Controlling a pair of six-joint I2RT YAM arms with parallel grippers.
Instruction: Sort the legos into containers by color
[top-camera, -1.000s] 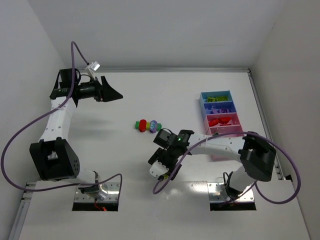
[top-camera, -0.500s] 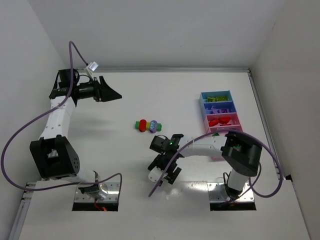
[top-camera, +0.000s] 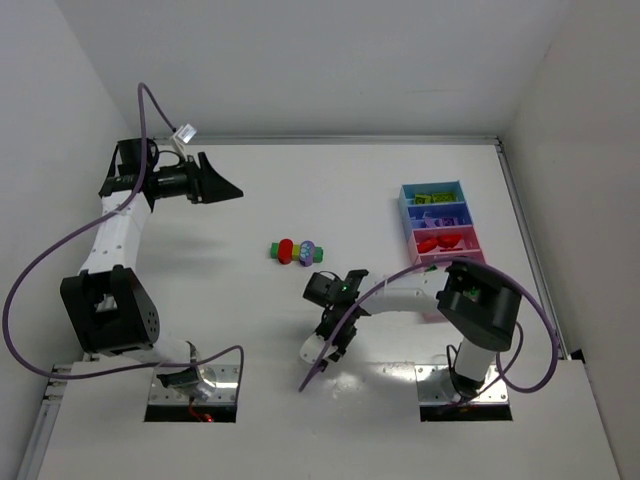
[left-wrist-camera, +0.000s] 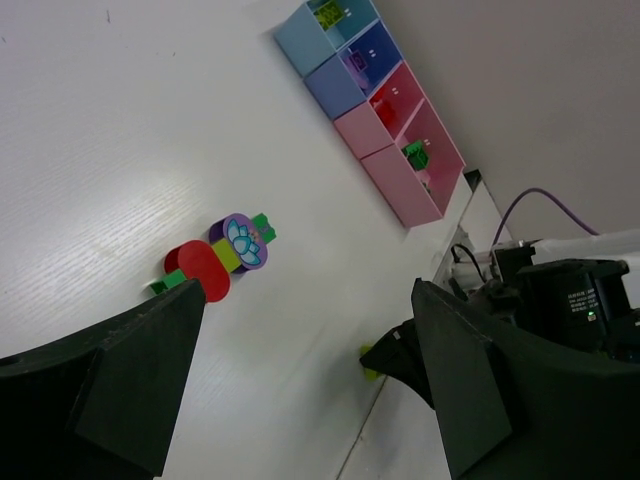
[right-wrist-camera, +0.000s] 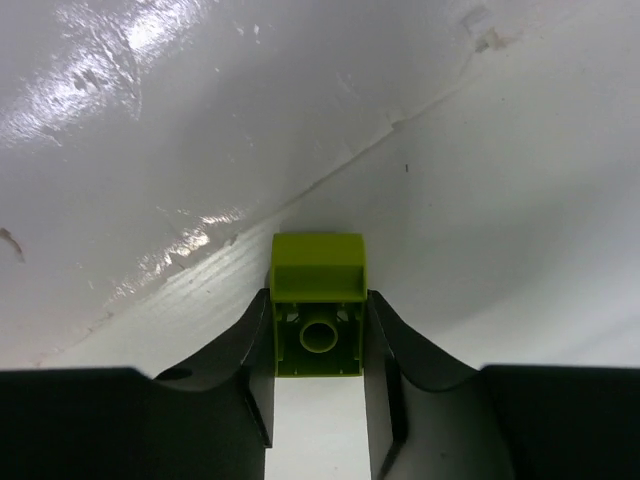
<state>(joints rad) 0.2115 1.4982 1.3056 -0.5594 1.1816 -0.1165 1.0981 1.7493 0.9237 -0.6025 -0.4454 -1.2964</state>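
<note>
Pink, blue trays (top-camera: 476, 250) of sorted bricks (top-camera: 441, 242); yellow-green brick (right-wrist-camera: 318, 268) tight in right claw (right-wrist-camera: 318, 305), hidden from above; left claw (left-wrist-camera: 308, 295) spread wide.

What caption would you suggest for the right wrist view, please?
Right arm's jaws shut on a yellow-green lego, with the glossy white table behind.

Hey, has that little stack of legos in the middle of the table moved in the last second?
No. In the top view the lego stack sits at the same spot as before, level with the pink tray to its right.
</note>
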